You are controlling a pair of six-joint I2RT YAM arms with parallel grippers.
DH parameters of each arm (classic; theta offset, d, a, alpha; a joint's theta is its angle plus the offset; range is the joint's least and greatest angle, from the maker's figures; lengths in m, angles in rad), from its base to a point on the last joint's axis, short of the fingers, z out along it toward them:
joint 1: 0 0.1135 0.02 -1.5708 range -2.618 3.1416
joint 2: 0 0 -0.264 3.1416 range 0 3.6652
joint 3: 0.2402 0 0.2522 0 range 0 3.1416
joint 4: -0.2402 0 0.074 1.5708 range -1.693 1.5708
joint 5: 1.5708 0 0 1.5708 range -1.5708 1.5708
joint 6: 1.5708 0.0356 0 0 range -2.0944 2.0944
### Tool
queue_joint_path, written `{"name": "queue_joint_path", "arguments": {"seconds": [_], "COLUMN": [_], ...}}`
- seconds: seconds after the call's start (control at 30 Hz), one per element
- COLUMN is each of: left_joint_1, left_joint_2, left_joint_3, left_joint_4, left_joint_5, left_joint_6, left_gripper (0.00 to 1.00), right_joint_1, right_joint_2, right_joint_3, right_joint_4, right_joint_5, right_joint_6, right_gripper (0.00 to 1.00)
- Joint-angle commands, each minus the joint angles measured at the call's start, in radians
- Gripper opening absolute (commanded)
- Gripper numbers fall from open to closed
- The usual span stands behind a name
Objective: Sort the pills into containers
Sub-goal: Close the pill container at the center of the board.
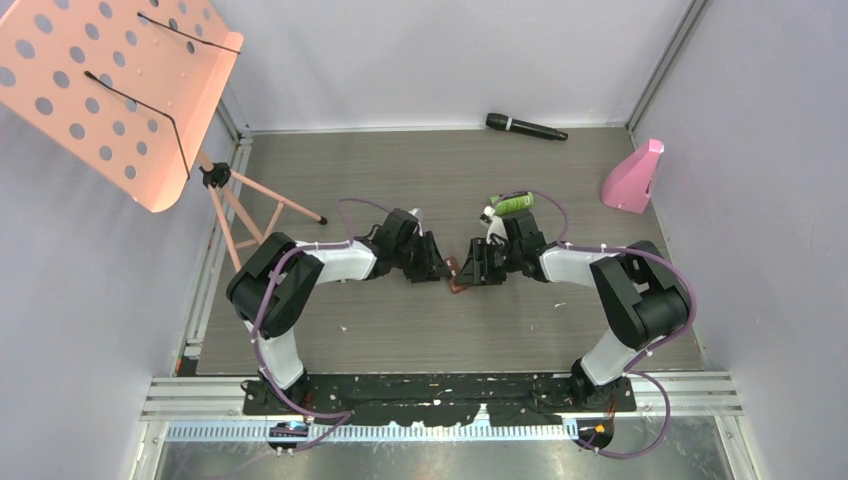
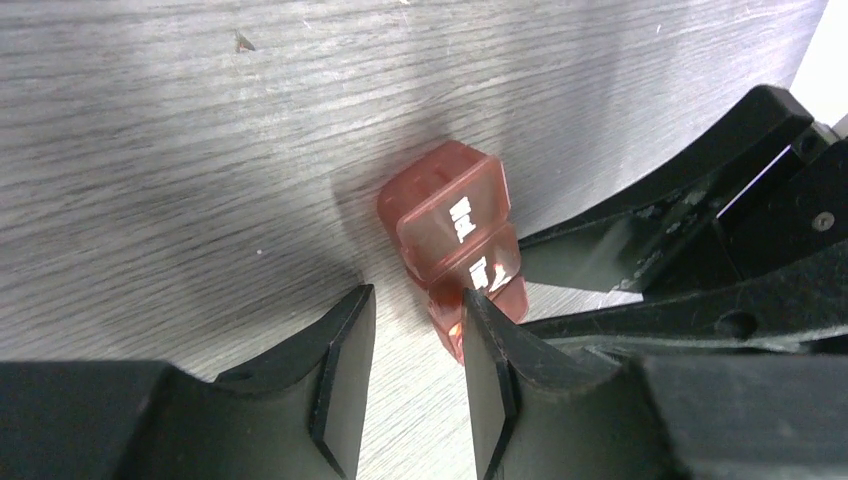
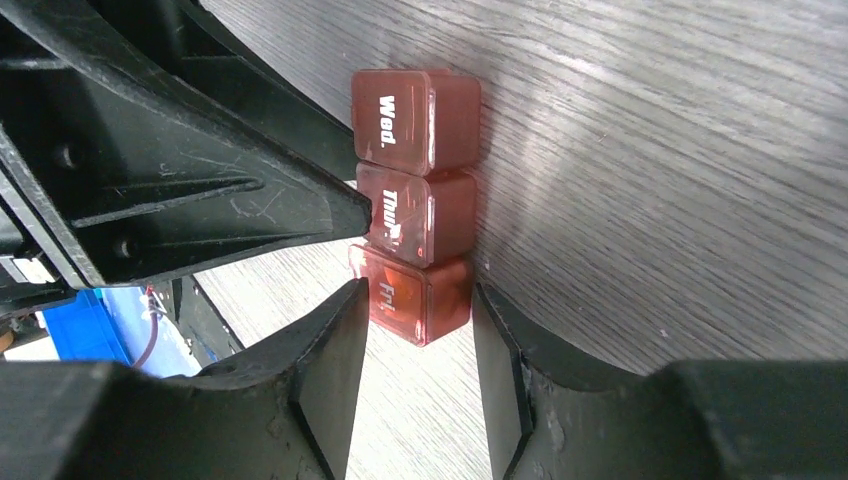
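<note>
- Red-brown pill case (image 3: 415, 205) lies at the middle of the surface (image 1: 400, 170), lids shut, no pills visible: sorting looks unstarted.
- Your right tool (image 3: 420, 292) brackets its Fri end; whether it grips, you cannot tell. Left tool (image 2: 417, 293) is closing, the case's end between its fingers.
- Wrist views give day labels; only the top view shows the green-lidded bottle (image 1: 512, 203), farther back.

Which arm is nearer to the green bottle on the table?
Right. The right arm has its wrist just beside the green bottle; the left arm is beyond the brown pill case, farther from it.
</note>
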Motion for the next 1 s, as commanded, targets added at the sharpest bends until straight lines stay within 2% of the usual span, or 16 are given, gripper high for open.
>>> {"name": "queue_joint_path", "arguments": {"seconds": [0.0,0.33,0.67,0.97], "left_joint_1": [-0.006,-0.018,-0.031,-0.031], "left_joint_2": [0.026,0.073,0.115,0.13], "left_joint_3": [0.039,0.095,0.121,0.128], "left_joint_4": [-0.035,-0.2,-0.32,-0.343], "left_joint_5": [-0.024,-0.061,-0.088,-0.097], "left_joint_6": [-0.034,-0.04,-0.033,-0.03], "left_gripper": [0.38,0.33,0.31,0.3], "right_joint_1": [0.026,0.057,0.091,0.098], "right_joint_2": [0.049,0.068,0.134,0.172], "right_joint_3": [-0.019,-0.015,-0.001,-0.002], "right_joint_4": [-0.166,-0.221,-0.306,-0.362], "right_joint_5": [0.114,0.173,0.346,0.441], "right_joint_6": [-0.034,-0.034,0.061,0.103], "right_gripper": [0.5,0.47,0.42,0.3]}}
